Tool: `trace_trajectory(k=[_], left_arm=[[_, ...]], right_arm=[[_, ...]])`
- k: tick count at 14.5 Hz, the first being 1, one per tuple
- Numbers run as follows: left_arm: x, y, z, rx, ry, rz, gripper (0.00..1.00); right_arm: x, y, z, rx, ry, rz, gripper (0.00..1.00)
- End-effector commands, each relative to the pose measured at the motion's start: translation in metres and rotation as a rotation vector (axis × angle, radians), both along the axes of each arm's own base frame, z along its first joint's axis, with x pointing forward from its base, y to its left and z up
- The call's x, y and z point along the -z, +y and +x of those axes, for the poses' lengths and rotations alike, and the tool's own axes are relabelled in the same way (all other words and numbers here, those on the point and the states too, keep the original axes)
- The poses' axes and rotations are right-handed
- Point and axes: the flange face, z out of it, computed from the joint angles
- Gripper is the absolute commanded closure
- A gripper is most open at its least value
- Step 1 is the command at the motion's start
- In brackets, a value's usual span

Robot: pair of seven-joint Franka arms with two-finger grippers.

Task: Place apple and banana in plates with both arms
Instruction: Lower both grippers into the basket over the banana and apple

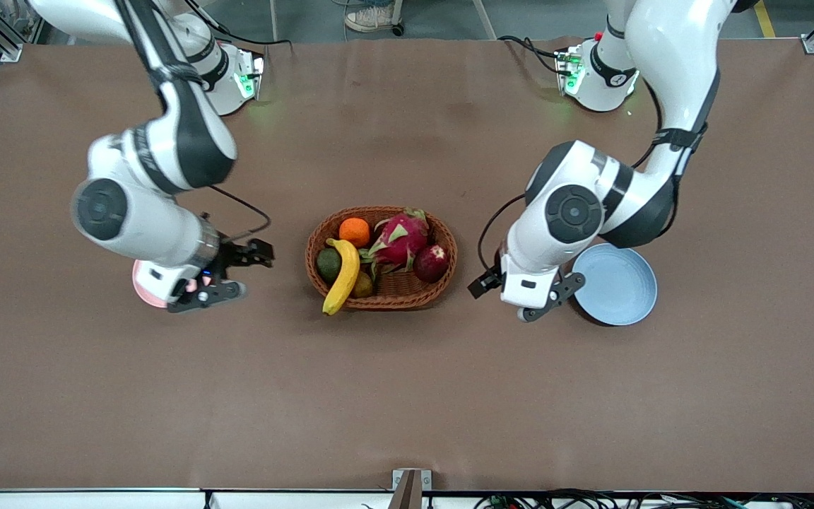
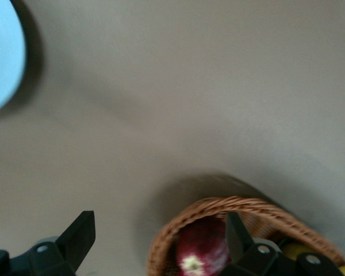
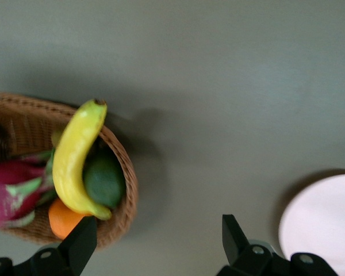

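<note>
I see the oval brown wicker basket [image 1: 381,258] mid-table, holding the long curved yellow banana [image 1: 343,276], whose tip overhangs the rim at about seven o'clock, and the small dark red apple [image 1: 432,263] at about four o'clock inside. The pink dragon fruit [image 1: 400,237] sits between them. My left gripper [image 2: 155,244] hangs with fingers apart over the table between the basket and the round light blue plastic plate [image 1: 615,284], the apple showing by one fingertip. My right gripper [image 3: 158,244], fingers likewise spread, hangs over the table between the basket and the pale pink round plate [image 1: 149,283] at the basket's nine o'clock
</note>
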Motion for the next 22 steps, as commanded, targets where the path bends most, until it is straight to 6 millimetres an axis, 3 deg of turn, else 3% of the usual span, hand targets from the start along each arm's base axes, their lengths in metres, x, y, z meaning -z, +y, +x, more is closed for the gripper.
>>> trace_trajectory(k=[1,4,5,8,15,22], left_arm=[[0.013,-0.022,-0.001,-0.137,-0.006,-0.023,0.0],[0.032,-0.049,-0.012,-0.273,0.008,-0.03,0.0],[0.038,-0.058,-0.017,-0.299,0.012,-0.03,0.0],[0.058,-0.068,-0.027,-0.31,0.006,-0.031,0.0],[0.082,-0.077,-0.049,-0.351,0.002,-0.038,0.0],[0.095,-0.082,-0.066,-0.366,-0.002,-0.044,0.0]], right_arm=[[0.016,0.046,-0.008,0.049,-0.014,0.001,0.07],[0.045,0.061,0.0,0.087,-0.015,-0.004,0.1],[0.056,0.075,-0.002,0.087,-0.02,-0.002,0.11],[0.082,0.102,-0.007,0.145,-0.034,-0.001,0.12],[0.116,0.122,-0.016,0.231,-0.008,-0.016,0.14],[0.122,0.133,-0.024,0.227,0.011,-0.012,0.25]])
